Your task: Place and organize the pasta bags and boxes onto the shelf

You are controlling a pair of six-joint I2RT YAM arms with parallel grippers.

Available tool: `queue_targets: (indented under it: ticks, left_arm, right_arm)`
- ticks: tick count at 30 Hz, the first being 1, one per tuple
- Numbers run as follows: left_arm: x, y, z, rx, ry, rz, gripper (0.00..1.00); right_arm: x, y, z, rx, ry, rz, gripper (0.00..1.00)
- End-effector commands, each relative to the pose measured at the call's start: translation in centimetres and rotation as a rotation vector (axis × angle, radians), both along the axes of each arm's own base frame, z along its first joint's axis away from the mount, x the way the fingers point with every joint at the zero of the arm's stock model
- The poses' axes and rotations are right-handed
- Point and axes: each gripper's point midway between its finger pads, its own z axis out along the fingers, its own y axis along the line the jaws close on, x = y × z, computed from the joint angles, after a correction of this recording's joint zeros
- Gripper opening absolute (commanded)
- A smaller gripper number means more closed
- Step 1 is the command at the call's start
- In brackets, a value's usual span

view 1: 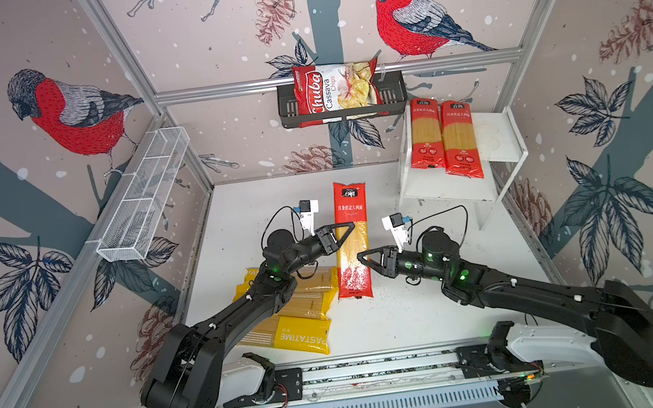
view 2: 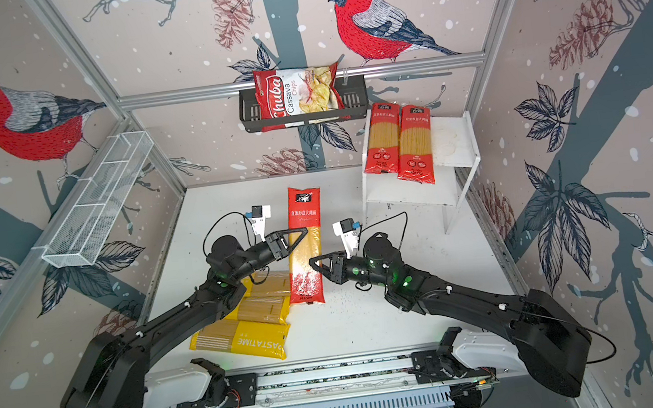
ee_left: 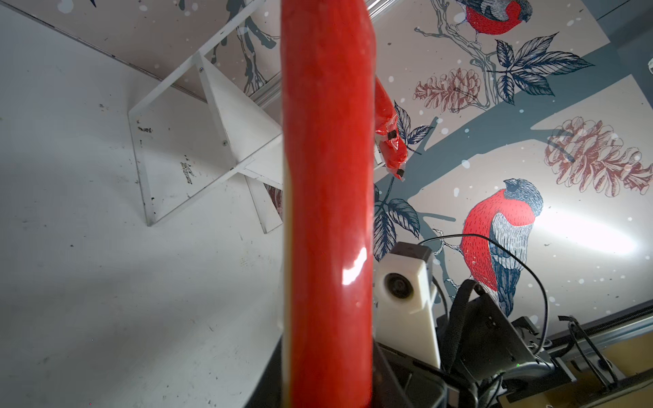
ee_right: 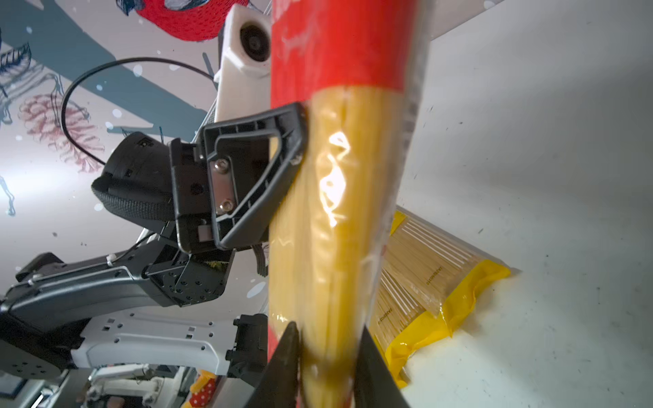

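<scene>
Red packet (view 1: 352,244) hung lengthwise above the table (view 1: 413,320), not yet on the shelf (view 1: 497,139); it sat out from the shelf's front corner, near but apart. Two red packets (view 1: 426,139) lay side by side on the shelf's top board, ends overhanging its front edge. Yellow packets (view 1: 301,325) lay heaped on the table, farther from the shelf than the held one.

Left gripper (view 1: 349,227) pinched the packet's clear window on the side away from the shelf; one finger (ee_right: 282,148) dented the film. Right gripper (view 1: 361,256) straddled the shelf-side edge, fingers (ee_right: 286,360) against both faces; could not tell whether they squeezed or merely touched.

Risks, as judged: film looked slippery. If one arm pulled while the other clamped, the packet might twist, snap strands or slip free. A one-sided pinch might let it droop. Setting it down could nudge the overhanging pair off the shelf.
</scene>
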Motion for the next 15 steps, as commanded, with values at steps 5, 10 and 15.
queue_targets:
  ticks: [5,10,15]
  left_arm:
    - [0.4,-0.1,5.2,-0.095,-0.123,0.020,0.11]
    - [2.1,0.6,8.8,-0.178,-0.181,0.112,0.08]
    - [3.0,0.1,12.6,-0.298,-0.231,0.152,0.07]
  right_arm:
    - [-0.1,-1.4,1.8,0.096,-0.013,-0.067,0.48]
    - [-0.9,-3.0,2.1,0.160,0.006,-0.102,0.67]
    - [-1.4,-4.2,3.6,0.285,0.011,-0.145,0.76]
